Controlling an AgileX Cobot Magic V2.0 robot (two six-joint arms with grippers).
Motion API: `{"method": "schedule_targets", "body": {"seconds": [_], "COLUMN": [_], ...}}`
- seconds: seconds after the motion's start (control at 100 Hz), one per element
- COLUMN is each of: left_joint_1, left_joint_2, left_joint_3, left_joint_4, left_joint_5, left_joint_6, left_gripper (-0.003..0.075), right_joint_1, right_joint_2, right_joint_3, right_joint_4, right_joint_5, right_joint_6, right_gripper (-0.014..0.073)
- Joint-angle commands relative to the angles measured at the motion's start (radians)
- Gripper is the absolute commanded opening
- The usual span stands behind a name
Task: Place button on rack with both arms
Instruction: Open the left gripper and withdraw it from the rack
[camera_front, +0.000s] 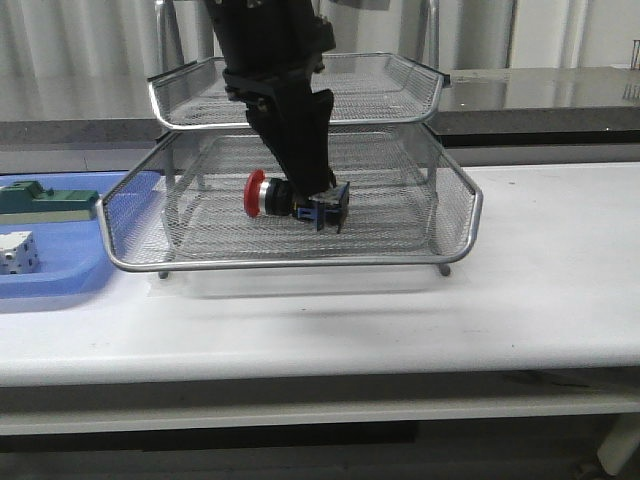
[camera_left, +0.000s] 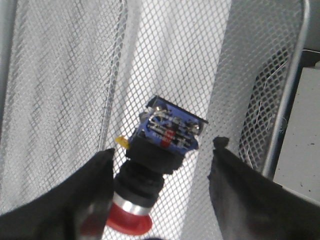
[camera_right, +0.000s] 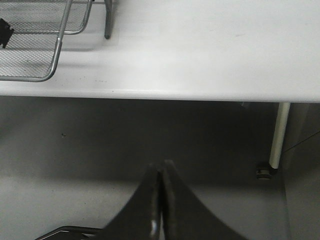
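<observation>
Closest to my left wrist camera, the left hand (camera_left: 160, 165) stands with its two black fingers (camera_left: 80, 200) spread wide, holding nothing. Between them lies the button (camera_left: 155, 150) on the mesh floor of the rack (camera_left: 60, 75), seemingly free of both fingers. From the front I see it on the lower tray, lying on its side with its long axis running across the tray: red head toward the robot's left, blue block toward its right, directly under the left hand. So the left arm is plainly the nearer one. My right hand (camera_right: 160, 200) hangs off the bench (camera_right: 200, 55) edge, well apart from the rack, fingers pressed together on nothing. I judge the placing essentially done; the next move calls for lifting the left hand straight out.
</observation>
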Motion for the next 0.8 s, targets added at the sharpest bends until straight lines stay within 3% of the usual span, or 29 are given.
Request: {"method": "schedule_targets", "body": {"seconds": [0.0, 0.26, 0.5, 0.67, 0.79], "left_joint_1": [-0.007, 0.070, 0.237, 0.356, 0.428], "left_joint_2": [-0.116, -0.275, -0.406, -0.513, -0.614], "left_joint_3": [-0.028, -0.028, -0.003, 0.112, 0.237], "left_joint_4": [-0.018, -0.005, -0.003, -0.003, -0.005], "left_joint_5": [0.012, 0.060, 0.060, 0.051, -0.031], "left_joint_6": [-0.037, -0.146, -0.245, -0.278, -0.289], "left_gripper": [0.0410, 0.0409, 0.0408, 0.0408, 0.0408], "right_joint_1": [-0.003, -0.003, -0.003, -0.003, -0.003], "right_joint_2": [0.007, 0.007, 0.007, 0.007, 0.007], "right_joint_3": [-0.031, -0.031, -0.031, -0.031, -0.031], "right_joint_4": [-0.010, -0.010, -0.010, -0.010, -0.010], "right_joint_5": [-0.055, -0.055, -0.055, -0.055, -0.055], "right_joint_6": [-0.002, -0.002, -0.002, -0.002, -0.002], "right_gripper": [-0.0071, -0.0071, -0.0071, -0.0071, -0.0071]}}
